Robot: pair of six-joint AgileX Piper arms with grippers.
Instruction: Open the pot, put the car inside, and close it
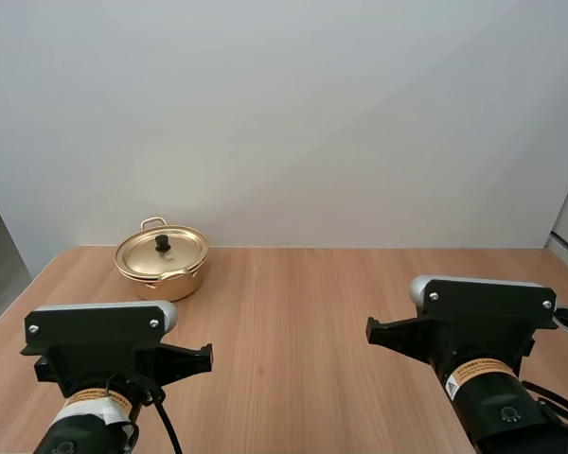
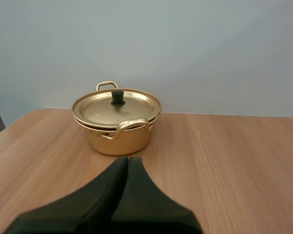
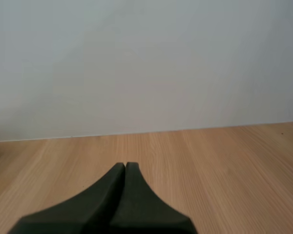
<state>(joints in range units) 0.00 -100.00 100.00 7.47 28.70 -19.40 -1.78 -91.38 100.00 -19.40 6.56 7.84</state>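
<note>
Where the worktop (image 1: 303, 307) meets its far left corner, the pot (image 1: 161, 267) stands upright, close to the pale wall (image 1: 312, 113). Its lid (image 1: 161, 252) sits flat on the rim and closes the pot, with a black knob (image 1: 162, 243) at the lid's centre. One looped handle (image 1: 152, 223) faces the wall; the other handle (image 1: 175, 274) faces the near edge of the worktop. Pot and lid are of the same golden metal.

At near left, the left arm (image 1: 104, 345) lies well apart from the pot, with bare wood between them. From the left wrist, the left fingers (image 2: 110, 187) lie pressed together as one dark wedge and grip nothing. Their tips point toward the pot's near handle but do not touch it, and a strip of worktop separates them from the pot's wall.

At near right, the right arm (image 1: 473, 331) lies over the worktop, far from the pot. From the right wrist, the right fingers (image 3: 107, 195) are likewise closed against each other, with nothing between them. They touch nothing and point across bare wood toward the wall.
</note>
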